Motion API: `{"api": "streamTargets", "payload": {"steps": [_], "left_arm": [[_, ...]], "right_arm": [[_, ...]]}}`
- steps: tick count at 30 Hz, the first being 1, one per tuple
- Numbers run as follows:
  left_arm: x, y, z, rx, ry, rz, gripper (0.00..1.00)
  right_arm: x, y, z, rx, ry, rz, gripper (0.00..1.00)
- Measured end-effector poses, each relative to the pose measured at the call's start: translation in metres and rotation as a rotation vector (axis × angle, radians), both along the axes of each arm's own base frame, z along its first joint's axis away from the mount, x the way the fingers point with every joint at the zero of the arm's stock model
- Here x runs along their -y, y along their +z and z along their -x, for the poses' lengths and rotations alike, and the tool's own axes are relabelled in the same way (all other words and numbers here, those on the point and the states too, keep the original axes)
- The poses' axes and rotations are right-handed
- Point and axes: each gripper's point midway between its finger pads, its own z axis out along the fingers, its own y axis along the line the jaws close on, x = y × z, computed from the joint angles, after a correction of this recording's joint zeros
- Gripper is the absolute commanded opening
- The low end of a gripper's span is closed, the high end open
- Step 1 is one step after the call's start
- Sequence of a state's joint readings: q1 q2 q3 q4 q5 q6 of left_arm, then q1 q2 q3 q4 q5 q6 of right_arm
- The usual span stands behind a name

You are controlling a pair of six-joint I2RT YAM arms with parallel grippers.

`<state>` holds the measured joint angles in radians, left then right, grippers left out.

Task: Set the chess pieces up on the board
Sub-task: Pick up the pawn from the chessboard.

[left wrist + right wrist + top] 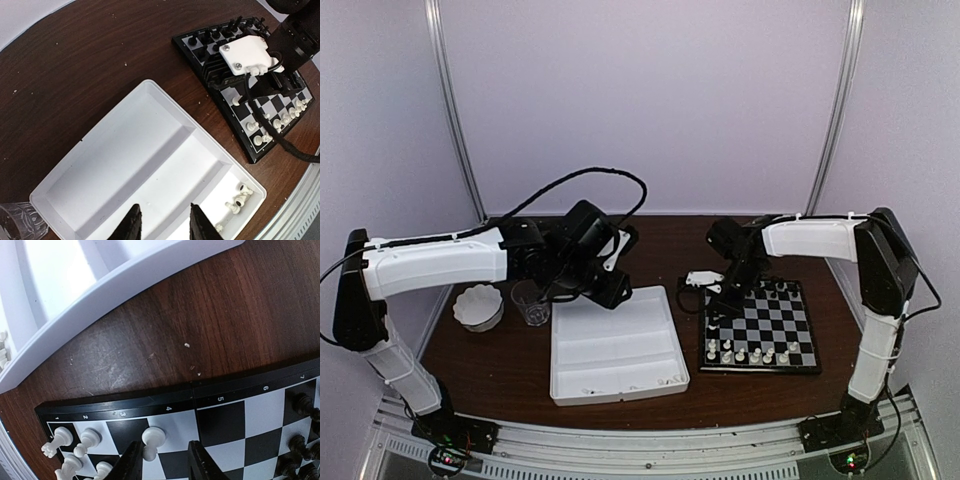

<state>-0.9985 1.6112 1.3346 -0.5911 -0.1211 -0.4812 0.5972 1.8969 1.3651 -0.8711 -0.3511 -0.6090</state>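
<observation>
Board: the chessboard (790, 338) lies on the right part of the tabletop, its near edge close to the table's near edge.
White pieces on board: white chessmen (752, 352) stand in the rows along the board's near edge.
Black pieces on board: black chessmen (776, 291) stand along its far edge.
Right gripper: the right gripper (164, 452) hangs low over the board's left edge. Its fingers are parted and straddle a white pawn (153, 436).
Pawn: it stands upright on a square just inside the left rim. A gap shows on one side of it, so it is not pinched.
Tray: a white three-compartment tray (620, 310) sits mid-table, just left of the board.
Loose pieces: a few white chessmen (238, 199) lie at the right end of the tray's nearest compartment.
Left gripper: the left gripper (165, 216) hovers above the tray with its fingers spread and nothing between them.
Left side: a white fluted bowl (480, 306) and a clear glass (530, 301) stand beside the tray's far left corner.
</observation>
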Motion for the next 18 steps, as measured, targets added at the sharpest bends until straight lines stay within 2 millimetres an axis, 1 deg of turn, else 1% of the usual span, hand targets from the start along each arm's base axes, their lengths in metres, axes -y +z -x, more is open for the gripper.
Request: {"api": "streamTargets", "payload": {"steps": [4,9,18], "left_arm": [[0.0001,0.0001,0.0000,0.000,0.001,0.001,0.34],[0.0001,0.0001,0.0000,-0.002,0.004,0.003,0.34],[-0.0009,-0.0020,0.0004,-0.010,0.013,0.003,0.33]], "right_arm": [[-0.0012,-0.0021,0.0008,-0.005,-0.003,0.004,0.20],[-0.0016,-0.0021,0.0011,-0.005,0.000,0.004,0.14],[-0.0011,-0.0011,0.0016,-0.002,-0.001,0.003,0.11]]}}
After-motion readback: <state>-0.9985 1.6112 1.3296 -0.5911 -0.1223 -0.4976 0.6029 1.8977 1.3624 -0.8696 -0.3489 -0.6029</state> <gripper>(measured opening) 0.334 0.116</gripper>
